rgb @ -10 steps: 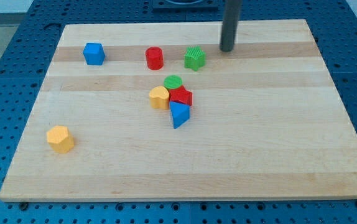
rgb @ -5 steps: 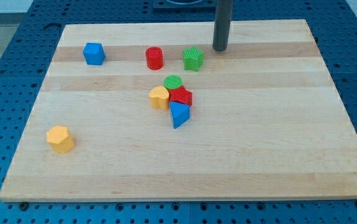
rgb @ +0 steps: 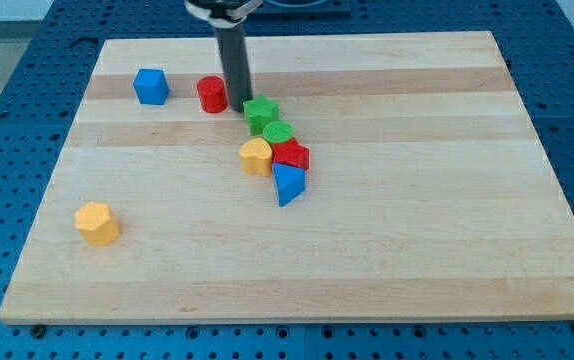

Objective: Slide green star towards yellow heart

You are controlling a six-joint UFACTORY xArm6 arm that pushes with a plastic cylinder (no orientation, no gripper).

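Tip: my tip (rgb: pixel 237 107) between red cylinder (rgb: pixel 212 94) and green star (rgb: pixel 261 113), touching both.
Star: touches green cylinder (rgb: pixel 278 132); yellow heart (rgb: pixel 256 156) just nearer.
Jaws: no jaws on this rod.
Counter (rgb: pixel 447 220): bare to the right.

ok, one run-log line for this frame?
my tip: between red cylinder and green star | star: against green cylinder | yellow heart: not yet touched

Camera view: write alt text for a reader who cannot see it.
My tip sits between the red cylinder and the green star, which crowds a cluster with the green cylinder, yellow heart, red star and blue triangle on the wooden board.
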